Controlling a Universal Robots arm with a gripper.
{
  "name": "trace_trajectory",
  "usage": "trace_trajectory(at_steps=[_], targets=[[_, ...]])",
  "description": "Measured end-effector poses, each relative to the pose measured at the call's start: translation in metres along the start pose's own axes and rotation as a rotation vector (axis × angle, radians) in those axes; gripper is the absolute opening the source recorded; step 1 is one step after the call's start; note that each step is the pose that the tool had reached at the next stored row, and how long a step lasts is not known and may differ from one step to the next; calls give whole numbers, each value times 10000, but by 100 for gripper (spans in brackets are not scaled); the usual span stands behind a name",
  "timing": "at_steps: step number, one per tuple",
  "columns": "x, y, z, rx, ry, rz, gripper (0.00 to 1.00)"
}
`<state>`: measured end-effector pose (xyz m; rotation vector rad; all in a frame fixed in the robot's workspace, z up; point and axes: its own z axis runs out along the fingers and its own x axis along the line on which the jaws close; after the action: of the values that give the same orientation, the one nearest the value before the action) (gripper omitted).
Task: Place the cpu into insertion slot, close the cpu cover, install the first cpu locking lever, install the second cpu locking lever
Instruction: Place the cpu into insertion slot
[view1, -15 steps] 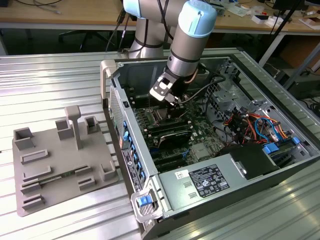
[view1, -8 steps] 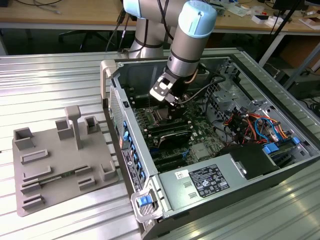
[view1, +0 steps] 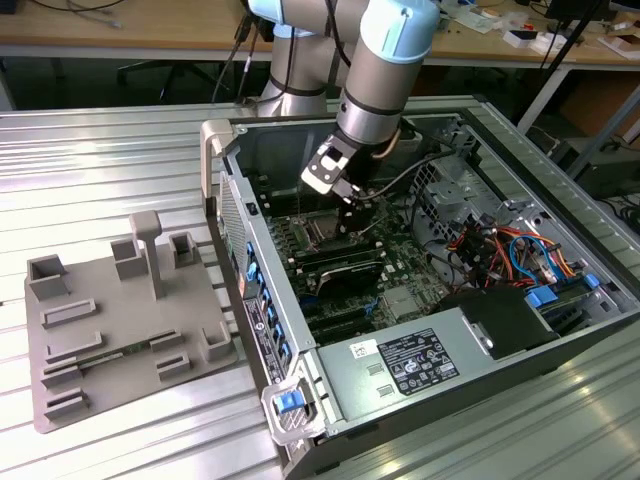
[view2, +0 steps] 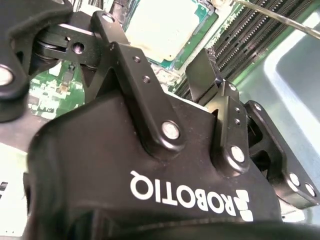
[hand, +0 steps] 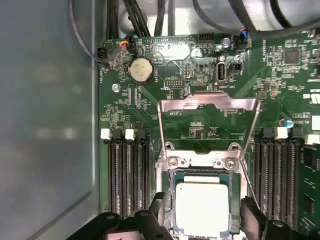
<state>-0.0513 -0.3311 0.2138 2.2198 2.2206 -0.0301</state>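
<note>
Cpu (hand: 202, 207) flat in insertion slot (hand: 200, 163)

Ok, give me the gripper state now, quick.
Gripper: open, holding nothing, fingers apart on either side of the cpu.

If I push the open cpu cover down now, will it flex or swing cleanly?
The cpu cover is a thin metal frame with an open middle, so it probably flexes if pushed at one corner. It stands raised from a hinge beside the cpu, so it should swing, not slide. Likely light.
</note>
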Motion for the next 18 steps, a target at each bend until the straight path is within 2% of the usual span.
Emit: trace_trajectory(at_steps=[3, 5, 7, 9, 10, 11, 14, 15, 18], targets=[[20, 0, -2, 0, 58, 0, 68], [41, 0, -2, 0, 102, 0, 55], [48, 0, -3, 1, 136, -2, 55], [49, 0, -7, -1, 204, -2, 43], [49, 0, -18, 0, 276, -3, 31], [49, -1, -24, 0, 303, -2, 31], [46, -1, -41, 0, 550, -6, 13], [45, -1, -46, 0, 587, -7, 11], [39, -2, -58, 0, 599, -5, 11]])
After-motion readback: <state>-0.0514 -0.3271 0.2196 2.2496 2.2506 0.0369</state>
